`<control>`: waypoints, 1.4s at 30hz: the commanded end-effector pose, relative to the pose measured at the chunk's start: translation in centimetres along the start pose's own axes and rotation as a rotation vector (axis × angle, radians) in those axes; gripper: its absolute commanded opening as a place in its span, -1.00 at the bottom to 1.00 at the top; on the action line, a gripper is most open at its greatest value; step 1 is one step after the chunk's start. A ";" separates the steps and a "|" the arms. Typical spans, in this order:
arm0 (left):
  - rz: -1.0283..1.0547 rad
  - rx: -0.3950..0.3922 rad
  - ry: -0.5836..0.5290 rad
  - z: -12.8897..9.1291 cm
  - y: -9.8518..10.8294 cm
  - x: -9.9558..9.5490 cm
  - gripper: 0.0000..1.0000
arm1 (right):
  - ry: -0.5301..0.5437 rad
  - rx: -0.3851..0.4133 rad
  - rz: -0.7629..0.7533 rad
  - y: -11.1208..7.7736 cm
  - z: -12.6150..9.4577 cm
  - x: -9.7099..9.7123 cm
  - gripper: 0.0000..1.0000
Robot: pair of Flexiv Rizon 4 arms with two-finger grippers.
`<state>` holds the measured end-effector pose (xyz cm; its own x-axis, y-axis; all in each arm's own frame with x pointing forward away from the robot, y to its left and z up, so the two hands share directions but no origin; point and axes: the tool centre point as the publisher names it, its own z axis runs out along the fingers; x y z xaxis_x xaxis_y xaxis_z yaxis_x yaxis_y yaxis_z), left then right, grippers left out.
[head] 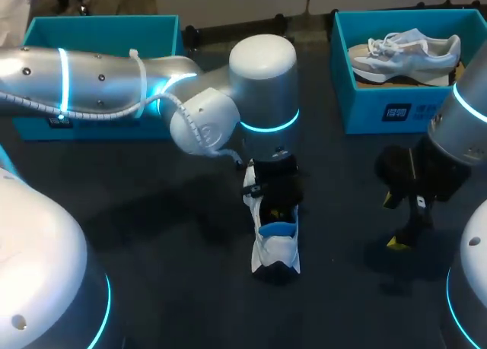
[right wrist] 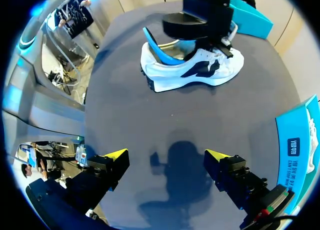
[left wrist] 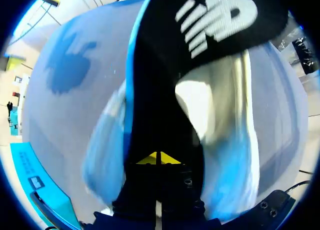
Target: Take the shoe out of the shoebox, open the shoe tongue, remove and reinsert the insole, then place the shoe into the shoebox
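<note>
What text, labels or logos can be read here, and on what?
Shoe tongue: big white block-letter logo, cropped, no whole word.
Right shoebox: dark front label, too blurred in head view, too small in right wrist view.
Left shoebox: dark label, mostly hidden.
Nothing legible to quote.

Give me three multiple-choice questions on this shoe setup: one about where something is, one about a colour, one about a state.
1. Where is the white shoe that has its insole sticking out?
A. in the left shoebox
B. on the table
C. in the right shoebox

2. What colour is that insole?
A. red
B. blue
C. green

3. How is the right tool?
A. open and empty
B. shut on the shoe
C. shut on a shoebox

Answers:
1 B: the shoe stands on the dark table.
2 B: a blue strip rises from the shoe's opening.
3 A: its fingers stand apart with only table between them.
</note>
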<state>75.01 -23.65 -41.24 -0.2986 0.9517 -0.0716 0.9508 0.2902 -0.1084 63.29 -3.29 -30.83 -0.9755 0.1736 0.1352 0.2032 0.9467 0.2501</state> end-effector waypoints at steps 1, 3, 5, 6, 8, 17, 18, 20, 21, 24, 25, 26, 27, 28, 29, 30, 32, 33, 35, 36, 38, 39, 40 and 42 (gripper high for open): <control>0.019 0.063 -0.044 -1.1 0.2 0.8 -1.00 | -0.001 0.001 0.000 0.0 0.1 0.0 1.00; 0.030 0.098 -0.072 -1.7 -0.9 0.9 -1.00 | -0.001 0.001 0.000 0.0 0.1 0.0 1.00; 0.028 0.155 -0.121 -2.4 -2.3 0.7 -1.00 | -0.001 0.001 0.000 0.0 0.1 0.0 1.00; 0.025 0.169 -0.140 -2.6 -2.9 0.6 -1.00 | -0.001 0.001 0.000 0.0 0.1 0.0 1.00; 0.016 0.202 -0.170 -2.9 -3.8 0.2 -1.00 | -0.001 0.001 0.000 0.0 0.1 0.0 1.00; 0.015 0.249 -0.213 -3.8 -6.9 -1.0 -1.00 | -0.001 0.001 0.000 0.0 0.1 0.0 1.00; 0.018 0.257 -0.212 -4.0 -7.3 -1.0 -1.00 | -0.001 0.001 0.000 0.0 0.1 0.0 1.00; 0.028 0.258 -0.215 -4.2 -7.8 -1.0 -1.00 | -0.001 0.001 0.000 0.0 0.1 0.0 1.00; 0.042 0.265 -0.203 -4.2 -8.2 -1.1 -1.00 | -0.001 0.001 0.000 0.0 0.1 0.0 1.00; 0.067 0.256 -0.176 -3.5 -8.9 -1.3 -1.00 | -0.001 0.001 0.000 0.0 0.1 0.0 1.00; 0.068 0.252 -0.163 -3.0 -9.0 -1.3 -1.00 | -0.001 0.001 0.000 0.0 0.1 0.0 1.00; 0.074 0.256 -0.145 -2.5 -9.1 -1.3 -1.00 | -0.001 0.001 0.000 0.0 0.1 0.0 1.00; 0.077 0.251 -0.127 -1.9 -9.0 -1.3 -1.00 | -0.001 0.001 0.000 0.0 0.1 0.0 1.00; 0.076 0.258 -0.108 -1.3 -8.9 -1.3 -1.00 | -0.001 0.001 0.000 0.0 0.1 0.0 1.00; 0.074 0.260 -0.088 -0.5 -8.8 -1.3 -1.00 | -0.001 0.001 0.000 0.0 0.1 0.0 1.00; 0.070 0.263 -0.076 -0.2 -8.6 -1.2 -1.00 | -0.001 0.001 0.000 0.0 0.1 0.0 1.00; 0.066 0.273 -0.048 0.6 -8.3 -1.2 -1.00 | -0.001 0.001 0.000 0.0 0.1 0.0 1.00; 0.063 0.272 -0.029 1.1 -8.1 -1.1 -1.00 | -0.001 0.001 0.000 0.0 0.1 0.0 1.00; 0.058 0.267 -0.014 1.5 -7.8 -0.9 -1.00 | -0.001 0.001 0.000 0.0 0.1 0.0 1.00; 0.056 0.265 -0.004 1.7 -7.6 -0.8 -1.00 | -0.001 0.001 0.000 0.0 0.1 0.0 1.00; 0.056 0.252 0.007 1.9 -7.2 -0.5 -1.00 | -0.001 0.001 0.000 0.0 0.1 0.0 1.00; 0.052 0.246 0.012 1.9 -7.0 -0.4 -1.00 | -0.001 0.001 0.000 0.0 0.1 0.0 1.00; 0.050 0.232 0.016 1.9 -6.5 -0.2 -1.00 | -0.001 0.001 0.000 0.0 0.1 0.0 1.00; 0.048 0.207 0.023 1.8 -6.0 0.0 -1.00 | -0.001 0.001 0.000 0.0 0.1 0.0 1.00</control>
<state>68.38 -25.36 -41.09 -0.2526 0.9641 -0.0815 0.9201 0.2133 -0.3286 63.29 -3.28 -30.83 -0.9756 0.1733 0.1352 0.2028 0.9467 0.2501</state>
